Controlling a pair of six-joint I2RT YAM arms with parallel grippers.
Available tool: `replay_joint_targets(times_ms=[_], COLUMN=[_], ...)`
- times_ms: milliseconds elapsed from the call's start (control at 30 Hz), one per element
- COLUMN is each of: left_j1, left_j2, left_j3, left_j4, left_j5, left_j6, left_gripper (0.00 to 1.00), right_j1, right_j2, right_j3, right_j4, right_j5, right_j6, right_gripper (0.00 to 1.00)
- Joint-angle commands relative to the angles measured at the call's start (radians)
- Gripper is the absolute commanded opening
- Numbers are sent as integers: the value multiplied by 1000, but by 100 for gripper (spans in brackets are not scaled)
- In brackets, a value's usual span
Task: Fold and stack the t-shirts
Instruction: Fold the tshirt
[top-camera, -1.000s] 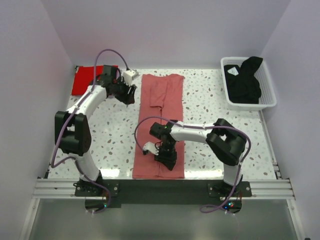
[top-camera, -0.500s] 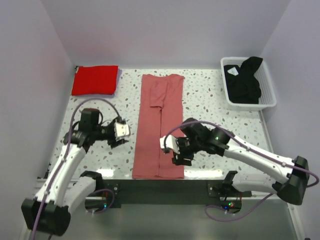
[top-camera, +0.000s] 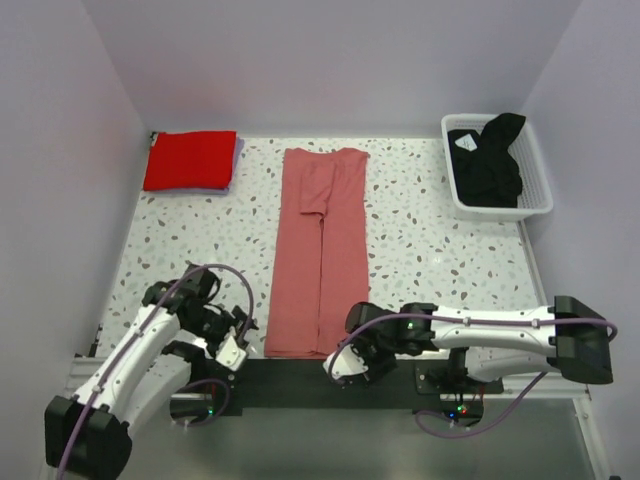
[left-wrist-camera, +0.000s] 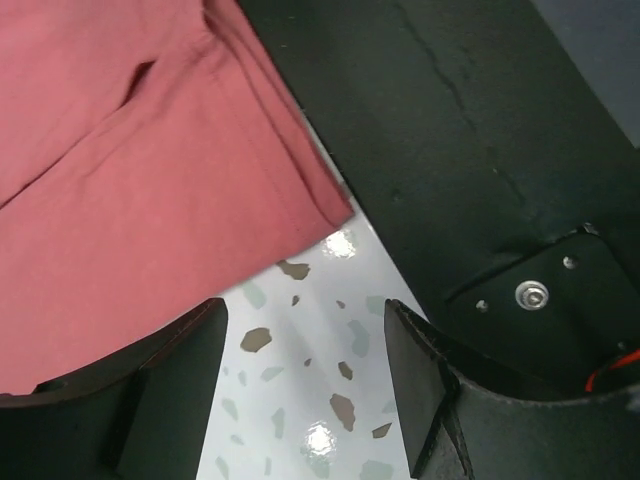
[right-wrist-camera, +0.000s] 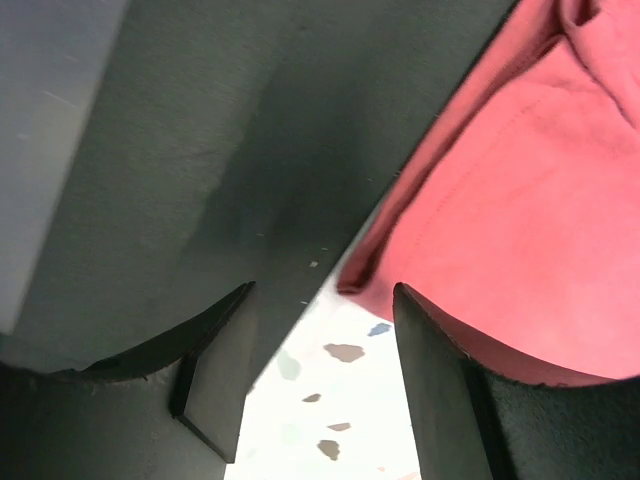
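Corner approach for the crosswise fold. We see the long, flat dusty salmon-pink cloth t-shirt (top-camera: 320, 250), already narrowed lengthwise, with one corner just ahead of each pair of parted, empty jaws: left gripper (left-wrist-camera: 300, 395), right gripper (right-wrist-camera: 325, 385). Next, we judge, both must drop, pinch these corners, and carry them forward.
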Motion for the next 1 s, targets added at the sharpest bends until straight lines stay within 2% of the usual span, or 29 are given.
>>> replay_joint_targets(times_ms=[0,33,100,167,200,267,400,433,667,833,967], left_j1=[-40,-69,-108,-140,-141,-151,-250,-304,-490,-549,-582], left_j2=[95,111,185,274,357,388,275,264,299,303,267], left_j3=[39,45,91,151,204,217,107,93,61,56,13], left_j4=[-19,20,161,187,171,215,369,384,496,467,450], left_j5=[-54,-77,-92,-79,-65,-34,-62,-77,-125,-131,-166], left_j6=[166,124,-59,-146,-142,-160,-185,-193,-312,-283,-253], left_gripper=[69,68,67,68,69,73,73,73,70,66,62], right_j1=[5,5,4,4,4,4,4,4,2,-1,-1], right_j2=[-11,-16,-27,-50,-86,-114,-96,-81,-37,-33,-25], right_j3=[-15,-20,-15,-12,-21,-38,-54,-55,-81,-109,-136], right_j4=[75,78,65,46,42,64,82,90,139,125,154], right_j5=[41,61,75,81,78,84,88,84,54,66,100], right_j6=[-85,-91,-77,-61,-59,-67,-97,-113,-169,-191,-197], right_gripper=[60,59,58,58,58,58,54,54,47,45,39])
